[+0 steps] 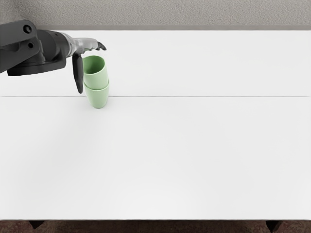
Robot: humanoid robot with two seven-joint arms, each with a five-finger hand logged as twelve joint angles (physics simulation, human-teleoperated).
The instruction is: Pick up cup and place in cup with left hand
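Two light green cups stand one inside the other at the table's left: the upper cup (95, 79) sits in the lower cup (98, 98), tilted slightly if at all. My left hand (91, 69) is at the upper cup, its thumb pointing down along the cup's left side and its other fingers stretched out behind the rim. A strip of table shows between those fingers and the rim, and the hand looks open. Whether the thumb touches the cup is unclear.
The white table (184, 145) has a thin seam running across it, passing behind the lower cup. A grey textured wall (184, 12) rises beyond its back edge. My left forearm covers the upper left corner.
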